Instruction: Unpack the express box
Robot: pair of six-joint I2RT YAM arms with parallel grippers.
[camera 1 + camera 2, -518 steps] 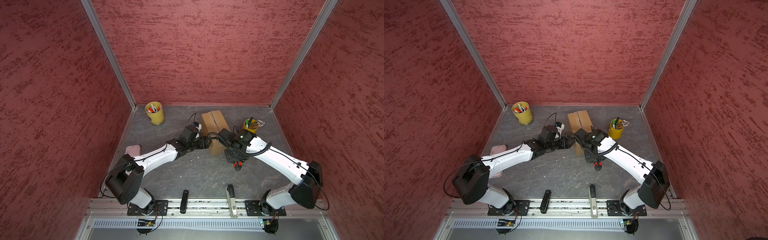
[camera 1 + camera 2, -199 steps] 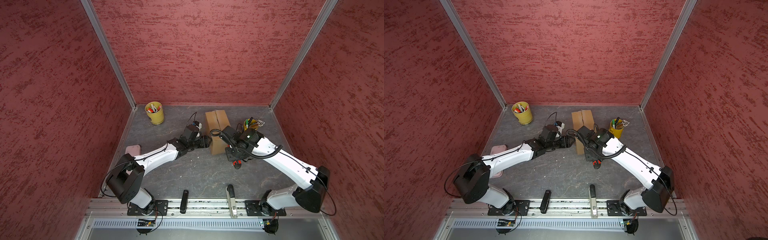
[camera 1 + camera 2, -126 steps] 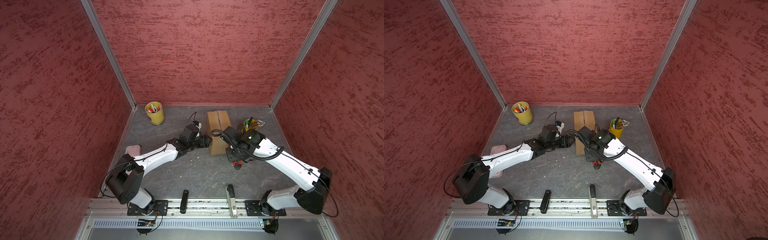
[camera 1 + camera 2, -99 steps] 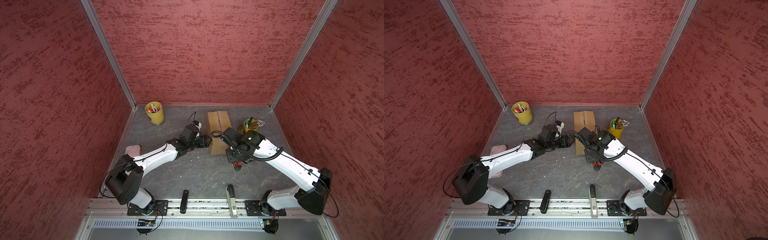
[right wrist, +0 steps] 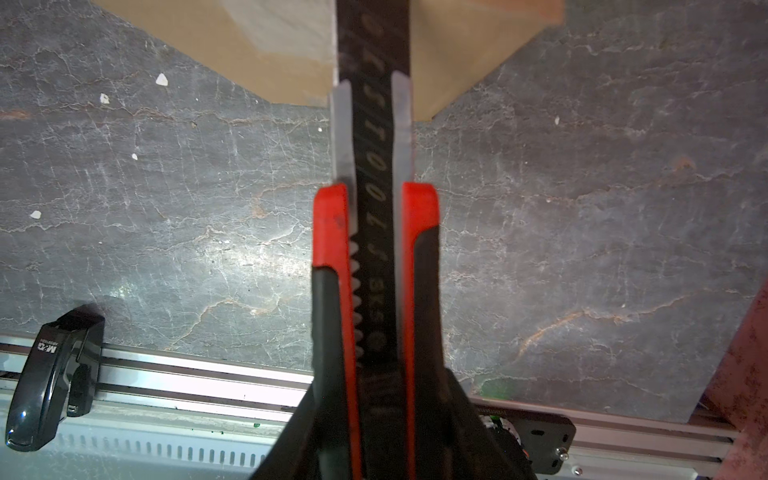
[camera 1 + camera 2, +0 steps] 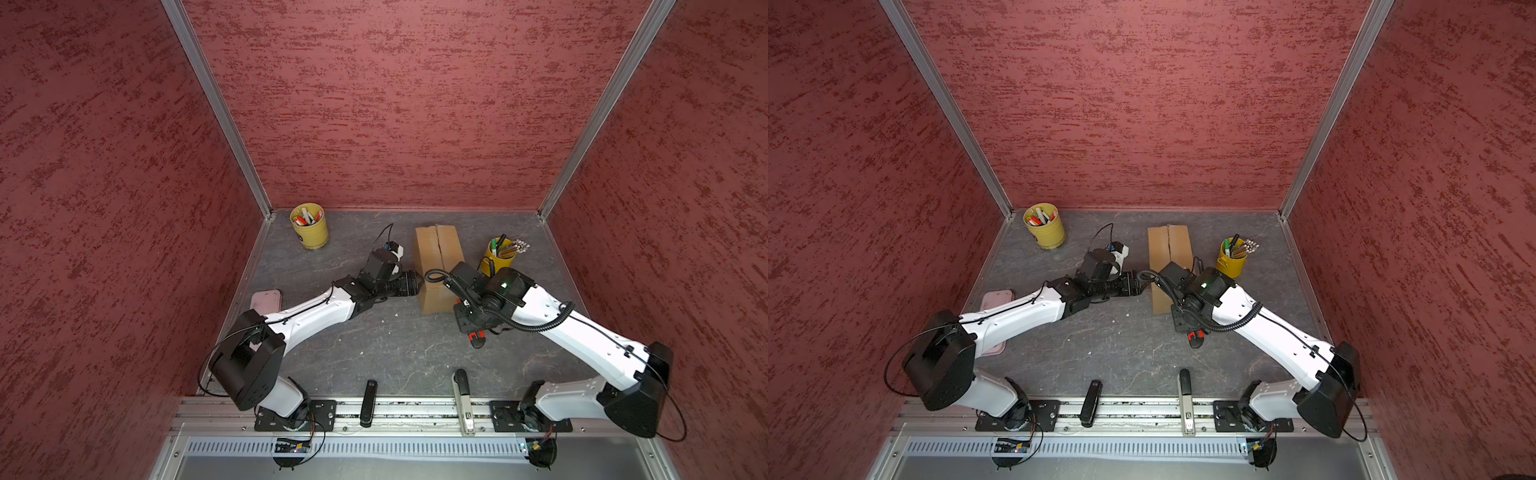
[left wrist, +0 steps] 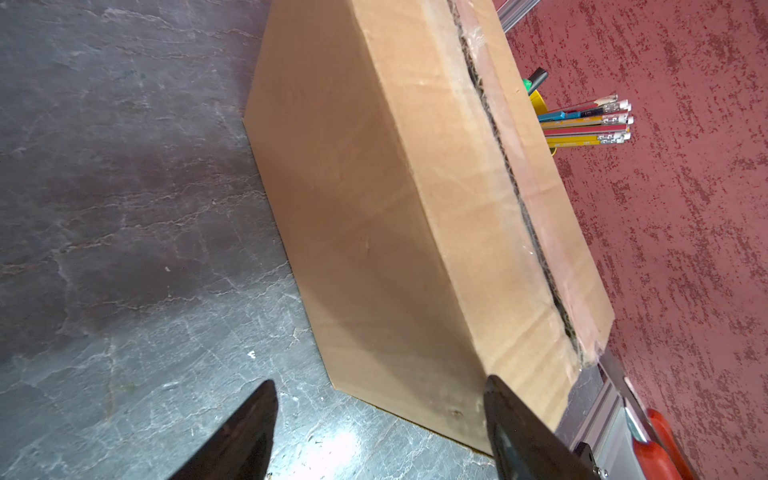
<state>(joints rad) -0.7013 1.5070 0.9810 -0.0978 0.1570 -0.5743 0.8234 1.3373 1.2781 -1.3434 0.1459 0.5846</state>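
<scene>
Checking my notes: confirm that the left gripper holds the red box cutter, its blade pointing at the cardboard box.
Not the left. The right gripper holds the red box cutter, its blade pointing at the cardboard box, as the right wrist view shows; the left gripper stands open beside it.

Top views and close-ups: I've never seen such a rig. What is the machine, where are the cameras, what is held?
Two robot arms with two-finger grippers work on a table. Both top views look down from overhead; each close-up comes from a camera on one arm's wrist. On the table: the brown express box, two yellow pen cups, two staplers at the front edge, a pink item. The left gripper stands open beside the box, empty. The right gripper is shut on a red-and-black utility knife.
</scene>
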